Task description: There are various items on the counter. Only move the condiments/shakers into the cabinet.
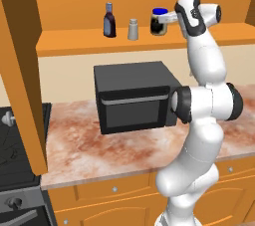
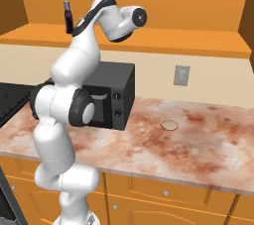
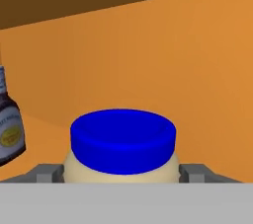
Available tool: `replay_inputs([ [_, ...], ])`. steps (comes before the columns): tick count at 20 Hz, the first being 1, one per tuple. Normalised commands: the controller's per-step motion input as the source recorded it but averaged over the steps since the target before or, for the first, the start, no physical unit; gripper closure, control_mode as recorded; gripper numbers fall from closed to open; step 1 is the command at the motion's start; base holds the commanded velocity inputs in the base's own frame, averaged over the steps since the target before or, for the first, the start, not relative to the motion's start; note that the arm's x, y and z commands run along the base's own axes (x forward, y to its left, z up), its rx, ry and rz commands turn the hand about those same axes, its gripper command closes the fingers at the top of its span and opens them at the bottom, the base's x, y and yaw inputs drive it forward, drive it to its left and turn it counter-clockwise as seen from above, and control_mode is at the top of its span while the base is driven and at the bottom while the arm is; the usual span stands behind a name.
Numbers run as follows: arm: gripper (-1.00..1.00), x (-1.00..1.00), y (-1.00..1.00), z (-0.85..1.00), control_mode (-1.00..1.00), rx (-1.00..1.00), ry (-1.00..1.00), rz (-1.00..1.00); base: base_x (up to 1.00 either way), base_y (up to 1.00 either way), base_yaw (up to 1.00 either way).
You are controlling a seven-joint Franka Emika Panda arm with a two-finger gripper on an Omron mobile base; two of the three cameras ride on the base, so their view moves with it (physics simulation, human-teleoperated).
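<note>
End effector (image 1: 167,20) grasping blue-lidded jar (image 1: 159,22) on cabinet shelf (image 1: 79,45), just right of shaker (image 1: 133,29); bottle (image 1: 109,20) left of shaker; disc (image 2: 169,125) on desk (image 2: 198,140).

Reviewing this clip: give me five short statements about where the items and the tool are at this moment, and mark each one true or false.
1. The dark bottle stands upright on the cabinet shelf. True.
2. The grey shaker lies on the counter. False: it stands on the shelf, between the bottle and the blue-lidded jar.
3. The tool is up at shelf height, at the blue-lidded jar. True; the hand view shows a finger on each side of the jar.
4. The tan disc is in the cabinet. False: it lies on the counter, right of the microwave.
5. The microwave door is open. False: it is closed.
</note>
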Motion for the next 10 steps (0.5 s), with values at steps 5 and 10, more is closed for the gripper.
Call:
replay_inputs([
  [5,-1.00,0.00,0.04,-0.47,-1.00,0.00,0.00,0.00,0.00,0.00,0.00],
  [10,-1.00,-0.01,0.02,-0.38,-1.00,0.00,0.00,0.00,0.00,0.00,0.00],
])
